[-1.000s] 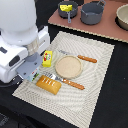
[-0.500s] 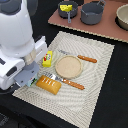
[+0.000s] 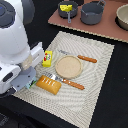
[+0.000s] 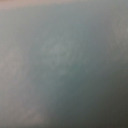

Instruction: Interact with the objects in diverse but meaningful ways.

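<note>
- Dark desk [image 3: 112,95] filling the exterior view, with a pale woven placemat [image 3: 95,75] at centre and a brown board [image 3: 107,30] across the upper right.
- On the placemat: round tan plate [image 3: 68,66] at centre, orange-handled knife [image 3: 82,58] just above it, orange-handled fork [image 3: 67,82] just below it.
- Golden-brown bread loaf [image 3: 49,84] at lower left of the placemat, just beside the fork's tines.
- Yellow box with red label [image 3: 47,58] upright at the placemat's left edge, left of the plate.
- On the board: grey pot [image 3: 92,12] at top centre, smaller grey pan [image 3: 68,10] to its left holding the yellow cheese wedge [image 3: 65,7], another vessel [image 3: 122,17] cut off at the upper right edge.
- White robot arm [image 3: 17,45] covering the left side of the frame; grey gripper visible at its lower end, jaws mostly hidden behind its body, width impossible to tell.
- Pale-blue carton with green print at the arm's lower edge, between the jaws.
- Wrist view only a blurred grey-teal field, nothing recognisable; all objects visible in the exterior view alone.
</note>
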Tool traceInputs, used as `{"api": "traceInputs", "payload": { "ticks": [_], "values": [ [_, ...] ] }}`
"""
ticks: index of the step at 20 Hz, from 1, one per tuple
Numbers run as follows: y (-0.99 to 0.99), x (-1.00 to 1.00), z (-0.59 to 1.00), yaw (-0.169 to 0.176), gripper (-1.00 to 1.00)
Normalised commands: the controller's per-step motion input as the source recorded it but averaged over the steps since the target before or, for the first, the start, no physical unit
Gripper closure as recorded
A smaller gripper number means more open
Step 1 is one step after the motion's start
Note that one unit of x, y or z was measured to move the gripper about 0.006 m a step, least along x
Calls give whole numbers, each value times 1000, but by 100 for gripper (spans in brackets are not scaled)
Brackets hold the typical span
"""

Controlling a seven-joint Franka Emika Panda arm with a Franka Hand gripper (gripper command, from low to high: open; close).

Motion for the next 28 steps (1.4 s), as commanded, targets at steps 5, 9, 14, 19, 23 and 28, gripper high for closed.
{"api": "traceInputs", "payload": {
  "ticks": [5,9,14,19,23,28],
  "values": [
    [269,0,560,22,-100],
    [386,0,589,17,-100],
    [373,0,461,0,-100],
    [455,32,209,-5,-100],
    [550,86,41,-48,-100],
    [449,11,0,-112,-100]
  ]
}}
